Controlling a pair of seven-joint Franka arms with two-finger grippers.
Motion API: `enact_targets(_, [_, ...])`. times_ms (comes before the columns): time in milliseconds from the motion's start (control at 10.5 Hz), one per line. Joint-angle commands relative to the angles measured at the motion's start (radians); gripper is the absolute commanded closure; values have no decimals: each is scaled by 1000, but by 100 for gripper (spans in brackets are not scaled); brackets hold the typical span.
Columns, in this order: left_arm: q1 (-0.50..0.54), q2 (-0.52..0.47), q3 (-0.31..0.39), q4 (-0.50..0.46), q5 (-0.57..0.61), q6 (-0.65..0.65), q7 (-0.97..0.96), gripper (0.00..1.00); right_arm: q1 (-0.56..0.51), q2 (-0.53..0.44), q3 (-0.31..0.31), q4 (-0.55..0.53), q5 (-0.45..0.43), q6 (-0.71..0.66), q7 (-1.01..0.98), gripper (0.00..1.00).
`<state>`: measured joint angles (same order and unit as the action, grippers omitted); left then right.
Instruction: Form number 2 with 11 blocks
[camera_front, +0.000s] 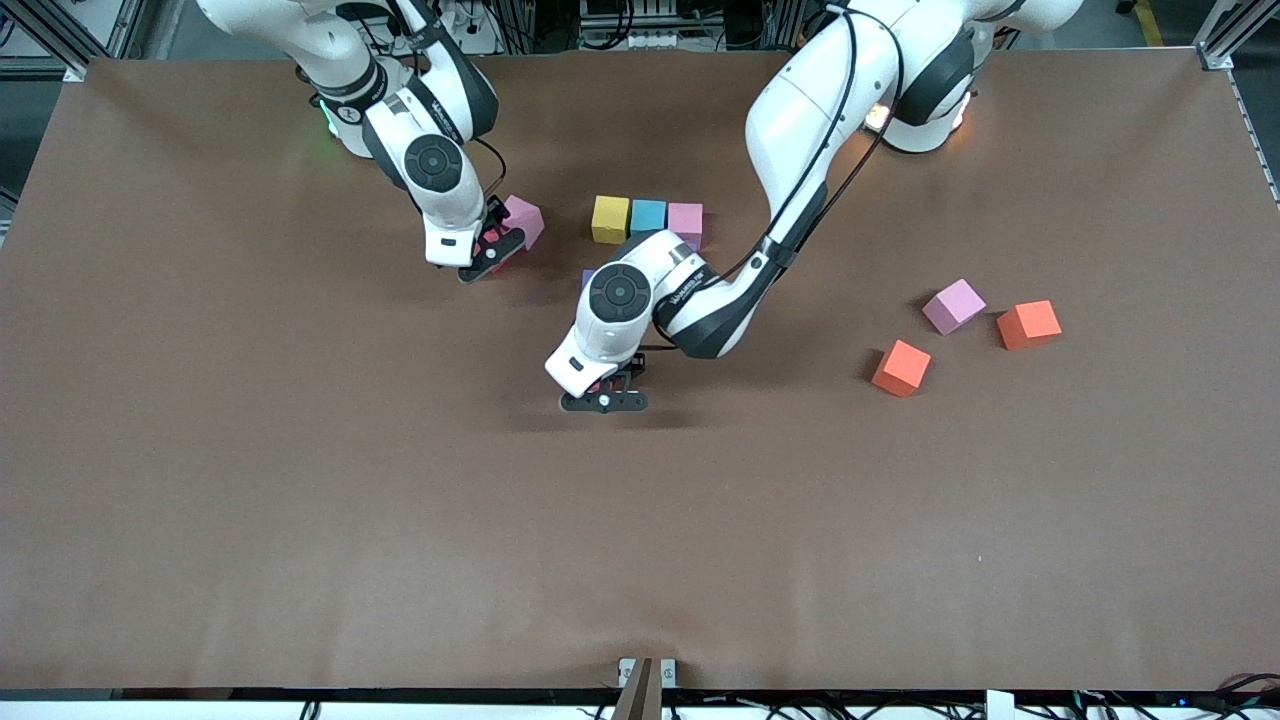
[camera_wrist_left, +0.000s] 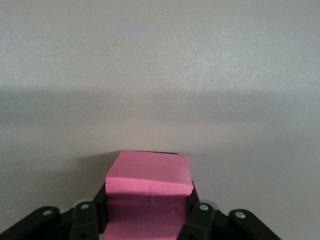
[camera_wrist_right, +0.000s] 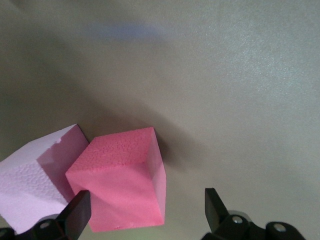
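Note:
A yellow block (camera_front: 610, 218), a sky blue block (camera_front: 648, 215) and a pink block (camera_front: 686, 221) stand in a row at the table's middle. A purple block (camera_front: 587, 277) peeks out from under the left arm. My left gripper (camera_front: 603, 396) (camera_wrist_left: 148, 205) is shut on a hot pink block (camera_wrist_left: 148, 177), low over bare table. My right gripper (camera_front: 480, 262) (camera_wrist_right: 146, 202) is open over another hot pink block (camera_wrist_right: 120, 182) (camera_front: 492, 238), which lies by one finger and touches a pale pink block (camera_front: 524, 219) (camera_wrist_right: 32, 180).
Toward the left arm's end of the table lie a pale pink block (camera_front: 953, 305), an orange block (camera_front: 1029, 324) and an orange-red block (camera_front: 901, 367), each apart from the others. The brown table (camera_front: 300, 520) stretches wide nearer to the camera.

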<state>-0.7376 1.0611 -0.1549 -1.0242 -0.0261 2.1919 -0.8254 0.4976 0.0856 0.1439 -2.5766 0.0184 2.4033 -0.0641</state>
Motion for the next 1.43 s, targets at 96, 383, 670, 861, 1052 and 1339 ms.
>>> enact_targets(96, [-11, -7, 15, -2, -11, -34, -3, 100, -13, -29, -4, 22, -17, -56, -3, 0])
enact_targets(383, [-11, -7, 15, -8, -11, -73, -3, 100, -10, -30, -4, 38, -17, -73, -2, 0])
enact_targets(670, [-16, -4, 15, -8, -11, -73, -1, 100, -1, -17, -3, 35, -15, -44, 7, 0])
enact_targets(861, [-14, -4, 17, -7, -15, -72, 3, 100, 13, 9, -3, 35, -15, -18, 13, 0])
enact_targets(1052, [-14, -1, 17, -1, -15, -45, 5, 100, 16, 22, -1, 35, -12, -3, 17, 0])
enact_targets(1339, [-16, 0, 17, -1, -17, -26, 5, 100, 30, 25, 0, 35, -3, 0, 35, 0])
